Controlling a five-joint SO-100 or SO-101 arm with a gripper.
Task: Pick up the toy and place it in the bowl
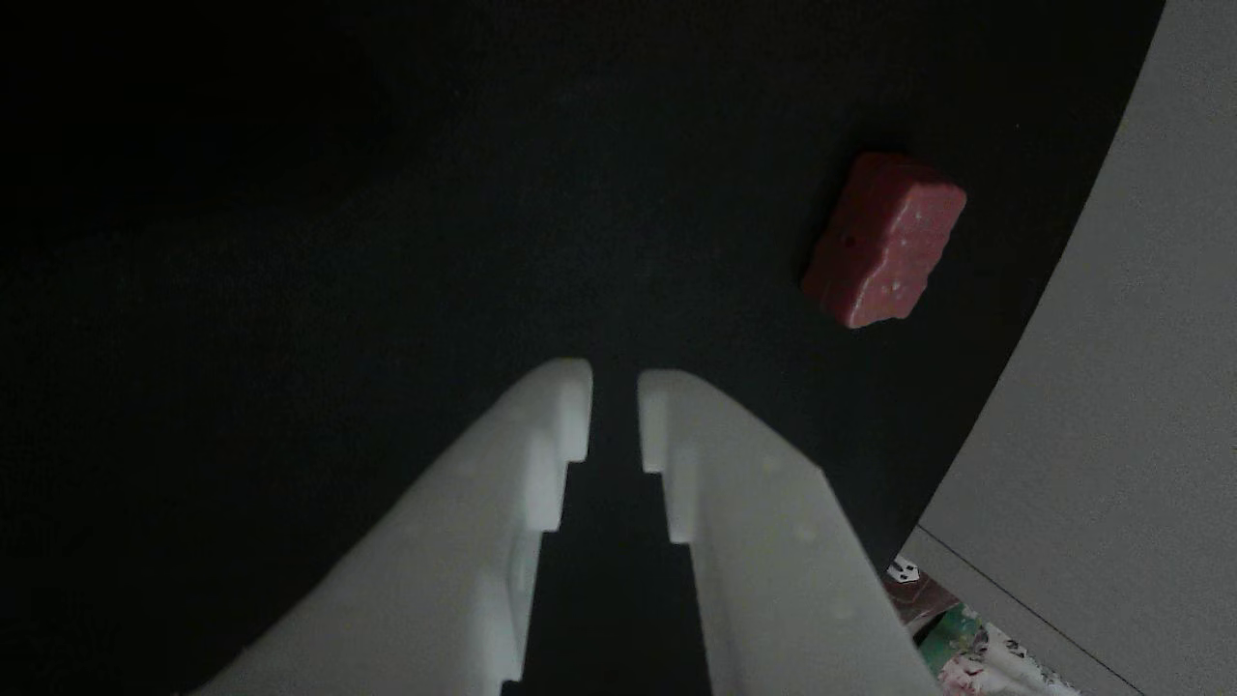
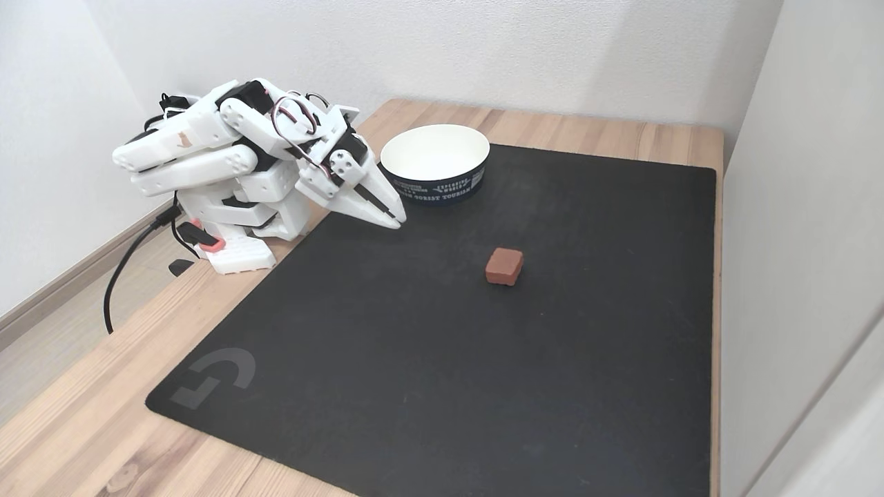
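Note:
The toy [image 2: 503,266] is a small dark-red block lying on the black mat near its middle, in the fixed view. The other view shows the toy [image 1: 884,242] up and to the right of the fingertips, its whitish specks and a tiny hole in one side visible. My gripper [image 2: 399,221] hangs low over the mat's far-left edge, well left of the toy and just in front of the bowl [image 2: 442,186]. The bowl is white inside with a dark printed wall. The white fingers [image 1: 522,464] stand almost together with a narrow slit, holding nothing; gripper [image 1: 614,372].
A black mat [image 2: 483,359] covers most of the wooden table [image 2: 83,428]. The arm's base [image 2: 235,248] and a black cable [image 2: 121,276] sit at the left. A pale wall panel [image 2: 801,241] borders the table's right edge.

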